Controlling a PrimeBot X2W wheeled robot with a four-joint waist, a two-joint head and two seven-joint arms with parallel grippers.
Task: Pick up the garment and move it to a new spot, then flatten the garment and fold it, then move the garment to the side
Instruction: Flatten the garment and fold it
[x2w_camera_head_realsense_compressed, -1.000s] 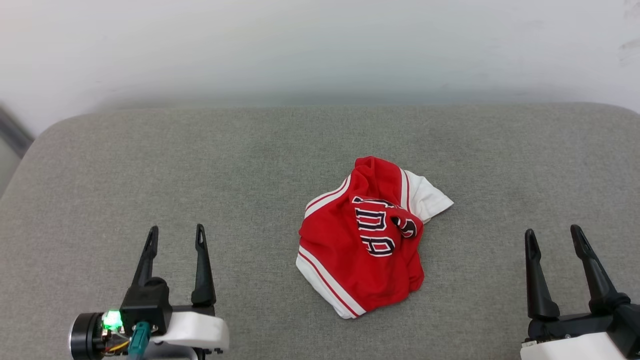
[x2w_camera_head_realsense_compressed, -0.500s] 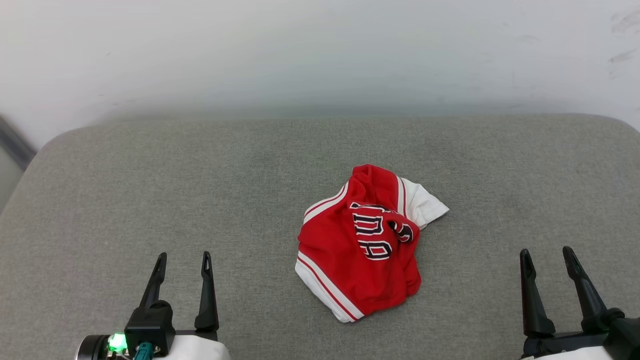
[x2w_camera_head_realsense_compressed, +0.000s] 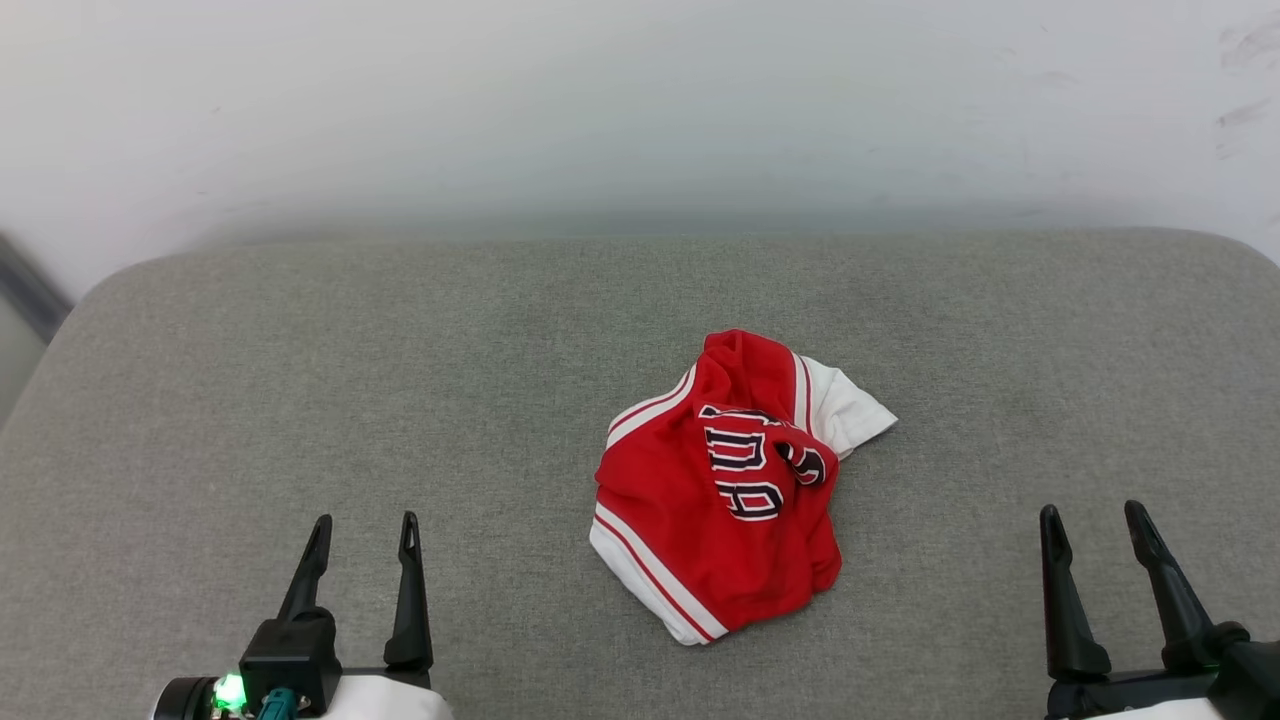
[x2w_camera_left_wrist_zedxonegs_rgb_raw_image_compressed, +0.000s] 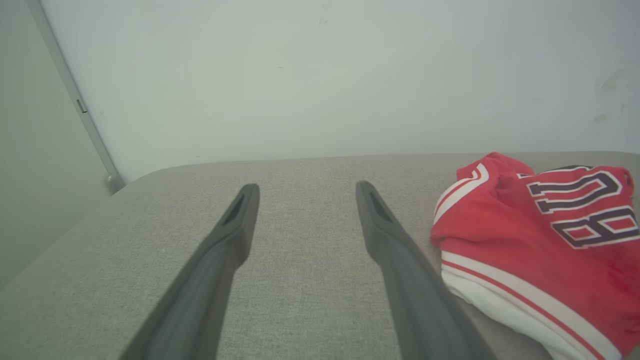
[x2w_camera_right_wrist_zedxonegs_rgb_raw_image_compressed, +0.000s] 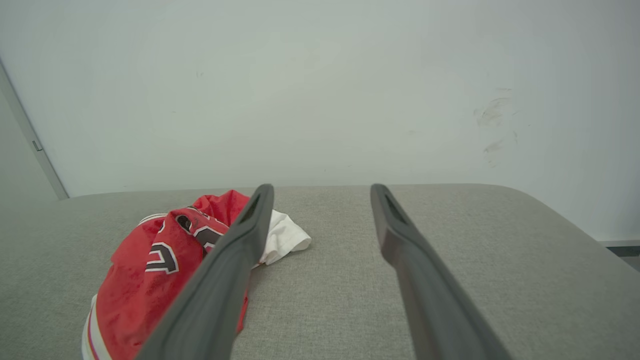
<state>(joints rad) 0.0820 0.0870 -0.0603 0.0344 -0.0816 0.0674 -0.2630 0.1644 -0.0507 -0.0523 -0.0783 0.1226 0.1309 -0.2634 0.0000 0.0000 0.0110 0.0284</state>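
Note:
The garment (x2w_camera_head_realsense_compressed: 725, 490) lies crumpled in a heap near the middle of the grey cushioned surface (x2w_camera_head_realsense_compressed: 400, 380). It is red with a white sleeve, striped trim and black white-outlined letters on top. My left gripper (x2w_camera_head_realsense_compressed: 365, 527) stands open at the lower left, well apart from the heap. My right gripper (x2w_camera_head_realsense_compressed: 1090, 515) stands open at the lower right, also apart from it. In the left wrist view the garment (x2w_camera_left_wrist_zedxonegs_rgb_raw_image_compressed: 540, 235) lies to the right of the open left gripper (x2w_camera_left_wrist_zedxonegs_rgb_raw_image_compressed: 305, 189). In the right wrist view the garment (x2w_camera_right_wrist_zedxonegs_rgb_raw_image_compressed: 155, 260) sits left of the open right gripper (x2w_camera_right_wrist_zedxonegs_rgb_raw_image_compressed: 322, 190).
A pale wall (x2w_camera_head_realsense_compressed: 640, 100) rises right behind the grey surface. The surface has rounded far corners, and a dark strip (x2w_camera_head_realsense_compressed: 25, 265) runs down at the far left past its edge.
The whole head view shifted down between one second ago and half a second ago, so the camera moved. Since then nothing has visibly changed; the garment lies as before.

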